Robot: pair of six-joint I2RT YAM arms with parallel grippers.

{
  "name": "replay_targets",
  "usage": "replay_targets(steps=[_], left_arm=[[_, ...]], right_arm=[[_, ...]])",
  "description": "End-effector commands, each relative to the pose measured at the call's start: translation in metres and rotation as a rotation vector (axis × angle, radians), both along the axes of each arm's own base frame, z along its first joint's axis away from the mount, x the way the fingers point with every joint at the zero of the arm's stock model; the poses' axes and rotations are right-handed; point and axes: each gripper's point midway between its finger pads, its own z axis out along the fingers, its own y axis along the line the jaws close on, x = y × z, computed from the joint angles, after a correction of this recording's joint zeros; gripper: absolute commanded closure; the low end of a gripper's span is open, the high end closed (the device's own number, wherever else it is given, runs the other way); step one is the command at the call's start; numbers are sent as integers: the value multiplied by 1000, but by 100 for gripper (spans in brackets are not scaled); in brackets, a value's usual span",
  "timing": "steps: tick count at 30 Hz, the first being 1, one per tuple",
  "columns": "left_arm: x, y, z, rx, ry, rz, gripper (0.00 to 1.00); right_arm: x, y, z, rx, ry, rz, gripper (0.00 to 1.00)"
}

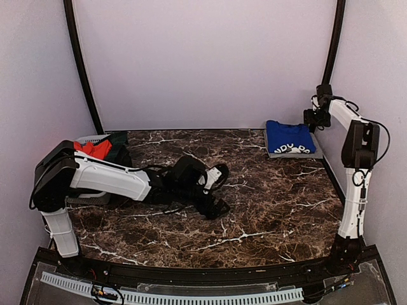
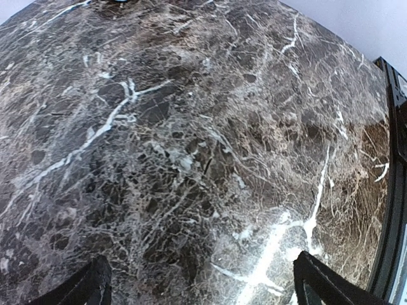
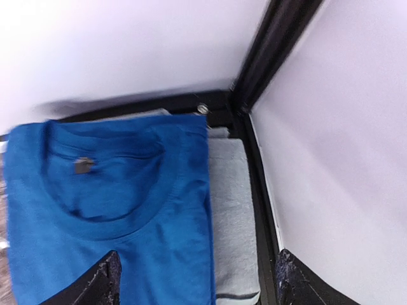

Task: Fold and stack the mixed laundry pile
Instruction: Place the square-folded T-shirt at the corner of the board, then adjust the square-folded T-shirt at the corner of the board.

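**Jaws apart on both sides; one tee [image 1: 289,136] folded**

Left gripper [image 2: 203,289]: the jaws are spread wide, with only bare marble table [image 2: 191,127] between them, and it grasps nothing. In the top view it reaches to mid-table.

Right gripper [image 3: 197,286]: the jaws are apart and empty. It is raised above the blue tee at the far right corner.

The tee lies folded flat. The right wrist view shows its collar and neck label facing up. The top view shows its white print toward the near edge. It rests on a grey layer [image 3: 232,216] that shows along its right side; whether that is cloth or tray cannot be told.

At the far left, a red garment [image 1: 95,149] and dark green cloth [image 1: 118,141] sit heaped in a basket [image 1: 86,138].
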Motion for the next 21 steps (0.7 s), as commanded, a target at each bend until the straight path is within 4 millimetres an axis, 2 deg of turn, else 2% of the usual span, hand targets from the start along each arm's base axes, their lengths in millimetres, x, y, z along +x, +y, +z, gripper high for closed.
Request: replay_targets(steps=[1, 2, 3, 4, 7, 8, 9, 10, 11, 12, 13, 14, 17, 18, 21], left_arm=[[28, 22, 46, -82, -16, 145, 1], [33, 26, 50, -82, 3, 176, 1], [42, 36, 51, -69, 18, 211, 1], [48, 39, 60, -80, 28, 236, 1], [69, 60, 77, -69, 49, 307, 1], [76, 61, 94, -95, 37, 318, 1], [82, 69, 98, -89, 48, 337, 1], [88, 71, 116, -119, 36, 346, 1], [95, 79, 122, -123, 48, 361, 1], [100, 82, 141, -156, 36, 373, 1], [107, 91, 146, -156, 37, 404, 1], [112, 95, 162, -184, 27, 423, 1], [124, 118, 181, -209, 38, 487, 1], [126, 122, 189, -221, 32, 495, 1], [122, 126, 193, -236, 38, 496, 1]], right_arm=[[-6, 45, 68, 187, -146, 128, 16], [-9, 51, 75, 214, -157, 145, 13], [-11, 59, 82, 244, -172, 169, 6], [-15, 66, 89, 267, -183, 187, 2], [-28, 86, 114, 310, -226, 239, 1], [-34, 95, 123, 320, -240, 260, 2], [-38, 103, 129, 329, -247, 282, 1], [-44, 112, 134, 339, -249, 301, 1], [-50, 123, 141, 348, -253, 324, 1], [-56, 130, 145, 358, -255, 341, 1], [-64, 151, 148, 369, -250, 386, 1], [-73, 160, 150, 373, -244, 405, 1], [-92, 177, 140, 416, -216, 431, 1], [-95, 177, 131, 431, -196, 422, 1], [-100, 163, 90, 442, -104, 332, 2]])
